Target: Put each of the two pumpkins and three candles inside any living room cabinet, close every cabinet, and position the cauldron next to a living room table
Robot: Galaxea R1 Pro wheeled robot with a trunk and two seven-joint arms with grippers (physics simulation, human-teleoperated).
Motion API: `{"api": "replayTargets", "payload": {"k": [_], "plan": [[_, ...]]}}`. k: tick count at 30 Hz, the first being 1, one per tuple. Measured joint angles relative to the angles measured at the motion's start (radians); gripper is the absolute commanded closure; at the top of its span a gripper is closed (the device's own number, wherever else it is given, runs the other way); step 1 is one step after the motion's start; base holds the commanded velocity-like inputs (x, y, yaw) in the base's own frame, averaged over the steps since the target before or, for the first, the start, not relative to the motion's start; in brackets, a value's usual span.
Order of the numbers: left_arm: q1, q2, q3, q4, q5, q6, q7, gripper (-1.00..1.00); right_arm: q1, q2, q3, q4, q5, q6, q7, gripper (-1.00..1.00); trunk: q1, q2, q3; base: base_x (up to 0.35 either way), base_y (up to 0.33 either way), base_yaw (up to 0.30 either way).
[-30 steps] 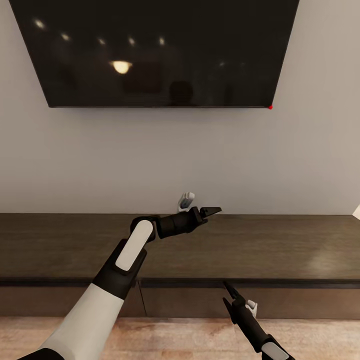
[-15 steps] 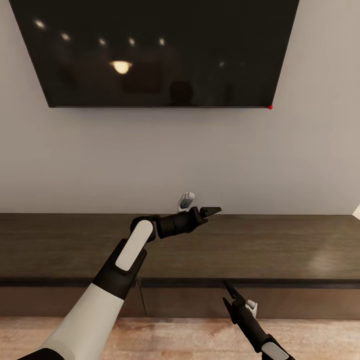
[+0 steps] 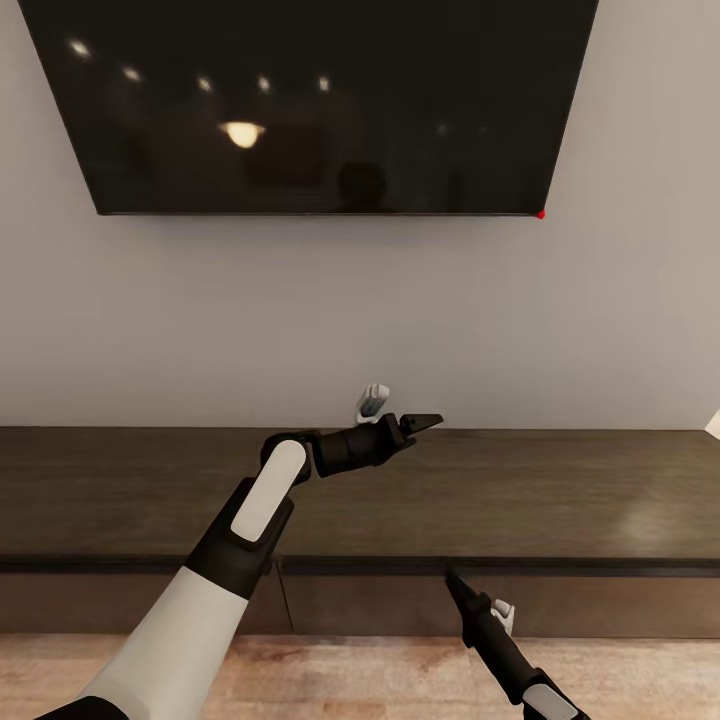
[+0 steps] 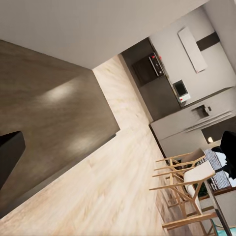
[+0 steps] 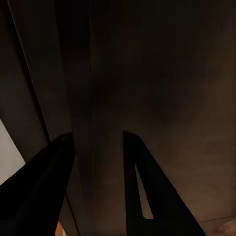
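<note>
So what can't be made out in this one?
- Inside of the long dark-brown wood cabinet: hidden behind its drawer fronts, head view.
- Left gripper: open or shut unclear, seen edge-on, head view; one dark finger cut off by the left wrist view's edge.
- Wall-mounted black screen: cropped by the head view's top edge.

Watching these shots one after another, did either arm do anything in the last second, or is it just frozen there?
Barely. The right gripper, low against the cabinet front, drew its two fingers together: they stood apart before and now look like one point in the head view, though the wrist view still shows a small gap. The left gripper stayed poised above the cabinet top, and the TV and wall look unchanged.
</note>
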Motion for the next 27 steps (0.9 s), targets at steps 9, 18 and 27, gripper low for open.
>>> {"api": "replayTargets", "payload": {"k": [9, 18, 27], "plan": [[0.0, 0.0, 0.0, 0.0, 0.0, 0.0, 0.0, -1.0, 0.0, 0.0, 0.0, 0.0, 0.0, 0.0, -0.001, 1.0, 0.0, 0.0, 0.0, 0.0, 0.0, 0.0], [0.0, 0.0, 0.0, 0.0, 0.0, 0.0, 0.0, -1.0, 0.0, 0.0, 0.0, 0.0, 0.0, 0.0, -0.002, 1.0, 0.0, 0.0, 0.0, 0.0, 0.0, 0.0], [0.0, 0.0, 0.0, 0.0, 0.0, 0.0, 0.0, -1.0, 0.0, 0.0, 0.0, 0.0, 0.0, 0.0, 0.002, 1.0, 0.0, 0.0, 0.0, 0.0, 0.0, 0.0]]}}
